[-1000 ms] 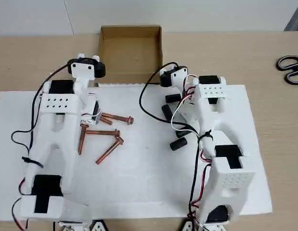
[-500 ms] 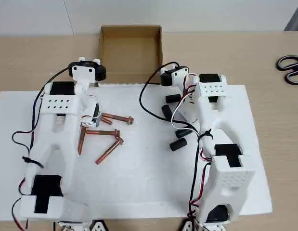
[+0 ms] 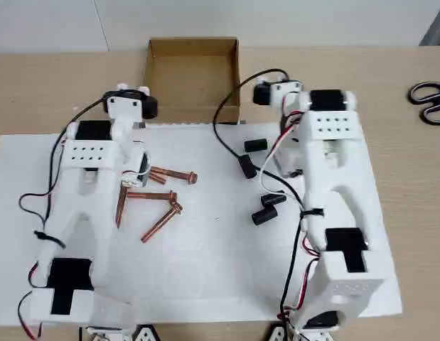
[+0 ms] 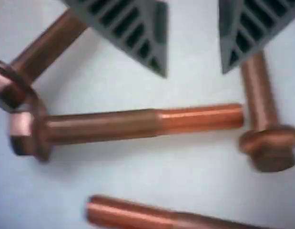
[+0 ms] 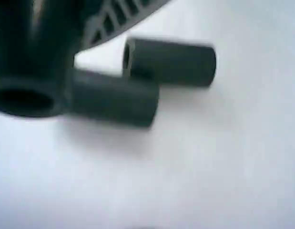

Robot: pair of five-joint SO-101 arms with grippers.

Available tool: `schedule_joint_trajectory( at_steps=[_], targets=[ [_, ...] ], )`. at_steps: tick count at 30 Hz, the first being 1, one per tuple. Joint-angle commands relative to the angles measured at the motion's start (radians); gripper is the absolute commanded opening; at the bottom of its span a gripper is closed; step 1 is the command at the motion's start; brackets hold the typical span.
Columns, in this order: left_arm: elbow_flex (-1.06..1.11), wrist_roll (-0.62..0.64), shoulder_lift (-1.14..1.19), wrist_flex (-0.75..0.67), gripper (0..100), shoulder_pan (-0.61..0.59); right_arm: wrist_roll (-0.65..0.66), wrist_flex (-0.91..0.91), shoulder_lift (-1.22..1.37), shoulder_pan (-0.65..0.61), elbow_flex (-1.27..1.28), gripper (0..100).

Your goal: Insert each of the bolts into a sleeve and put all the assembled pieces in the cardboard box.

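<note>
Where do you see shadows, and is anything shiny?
Right wrist view: soft grey shadows lie on the white sheet next to the black tubes. Left wrist view: a bright streak of light runs along the middle copper bolt, with a faint shadow beside it. High view: the light is even, with only faint shadows by the arms.

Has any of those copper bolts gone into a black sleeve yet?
No, the bolts lie bare, apart from the sleeves across the sheet.
</note>
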Motion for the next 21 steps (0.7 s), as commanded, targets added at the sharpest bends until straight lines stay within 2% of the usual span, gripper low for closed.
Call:
schedule_joint_trajectory(
  at_steps=[1, 6, 11, 15, 21],
  targets=[
    [-0.013, -0.048, -0.006, 0.017, 2, 0.048, -0.02, 0.048, -0.067, 0.104, -0.043, 0.6],
    [-0.113, -0.061, -0.003, 0.081, 11, 0.069, -0.046, 0.064, -0.076, 0.305, -0.041, 0.3],
    [-0.366, -0.196, 0.1, 0.178, 12, 0.037, 0.002, 0.059, -0.193, 0.437, 0.061, 0.3],
    [-0.581, -0.331, 0.278, 0.267, 12, 0.029, 0.078, 0.053, -0.303, 0.492, 0.196, 0.3],
    [-0.63, -0.661, 0.419, 0.267, 12, 0.034, 0.178, 0.018, -0.427, 0.605, 0.402, 0.4]
  ],
)
